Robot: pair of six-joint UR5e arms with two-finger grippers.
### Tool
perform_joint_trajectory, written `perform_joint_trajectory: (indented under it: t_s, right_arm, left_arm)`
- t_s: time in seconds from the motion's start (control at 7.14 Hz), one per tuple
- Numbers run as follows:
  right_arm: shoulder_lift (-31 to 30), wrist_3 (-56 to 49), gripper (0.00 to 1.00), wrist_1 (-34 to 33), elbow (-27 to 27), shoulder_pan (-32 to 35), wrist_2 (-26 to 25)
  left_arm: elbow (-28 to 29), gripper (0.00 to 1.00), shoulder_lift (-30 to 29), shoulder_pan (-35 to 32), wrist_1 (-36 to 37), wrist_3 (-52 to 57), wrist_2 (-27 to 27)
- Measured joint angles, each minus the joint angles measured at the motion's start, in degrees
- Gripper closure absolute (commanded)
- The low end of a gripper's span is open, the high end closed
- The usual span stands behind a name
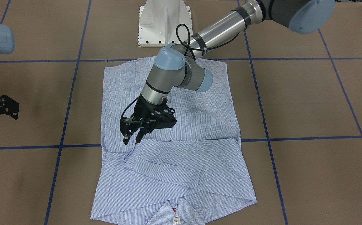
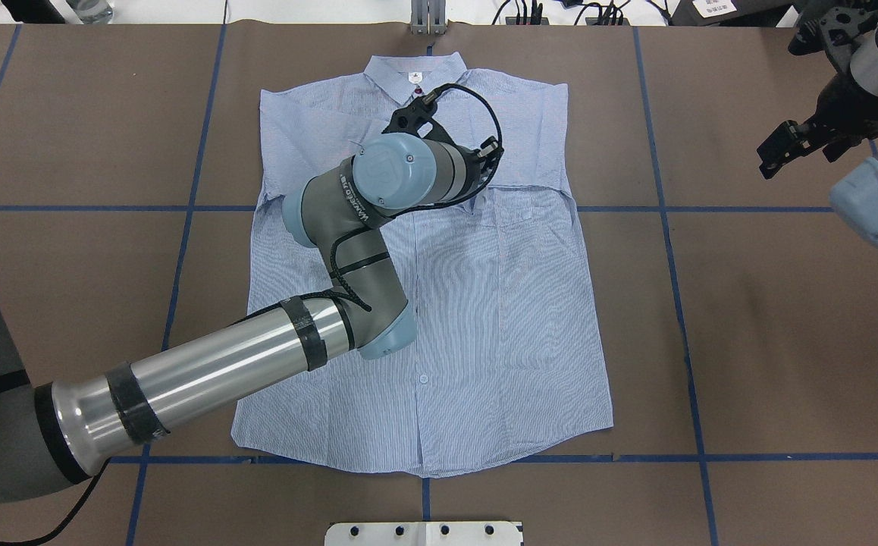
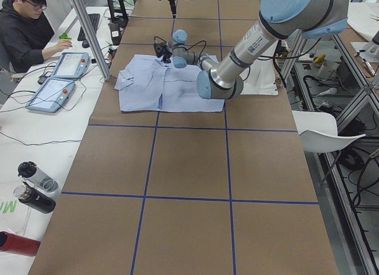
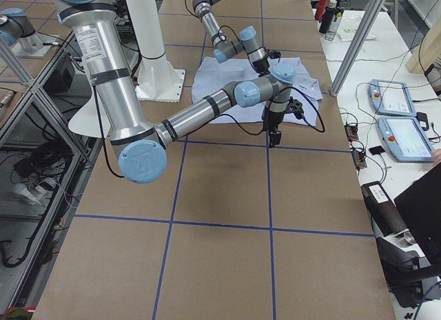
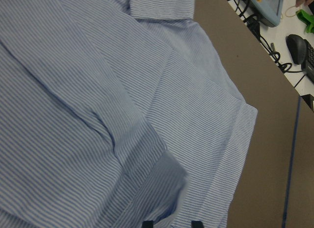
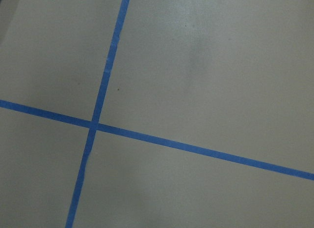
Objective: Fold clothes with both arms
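Observation:
The light blue striped shirt (image 1: 199,125) lies flat on the brown table (image 2: 788,341), front up. Its collar is on the side away from the robot, and both sleeves are folded across the chest. My left arm reaches over the shirt. The left gripper (image 1: 132,139) points down at the edge of the upper folded sleeve, fingers a little apart. In the left wrist view a raised hump of fabric (image 5: 167,181) sits just ahead of the two fingertips (image 5: 148,223). My right gripper (image 2: 769,163) hangs open above bare table, well off to the shirt's side, holding nothing.
The white pedestal base (image 1: 163,25) stands at the robot's edge of the table. Blue tape lines (image 6: 196,149) grid the brown surface. Past the far edge a seated person (image 3: 23,26), two teach pendants (image 3: 59,79), cables and bottles (image 3: 35,186) sit on a side bench.

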Motion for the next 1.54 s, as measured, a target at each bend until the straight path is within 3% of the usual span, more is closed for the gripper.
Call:
perform_joint_trajectory:
  t_s: [0.42, 0.7, 0.98, 1.26, 1.54]
  right_arm:
    - [0.07, 0.13, 0.00, 1.55, -0.81, 0.00, 0.15]
    - [-0.72, 2.70, 0.00, 2.42, 1.13, -0.17, 2.28]
    - [-4.66, 13.40, 0.00, 8.97, 6.97, -3.14, 3.08]
    - [-9.85, 32.54, 0.00, 25.53, 9.86, -11.36, 0.88]
    - [-13.16, 46.01, 0.00, 32.78, 13.12, -23.70, -8.63]
  left_arm:
    - [0.02, 0.01, 0.50, 0.81, -2.46, 5.27, 1.91]
    - [-5.99, 0.01, 5.35, 0.65, 0.80, 6.51, -0.82]
    - [-22.13, 0.01, 14.87, 0.26, 12.14, 9.96, -4.31]
    - [-38.80, 0.01, 23.93, -0.11, 25.43, 14.45, -4.83]
    - [-49.50, 0.01, 30.78, -0.64, 31.72, 18.67, -4.84]
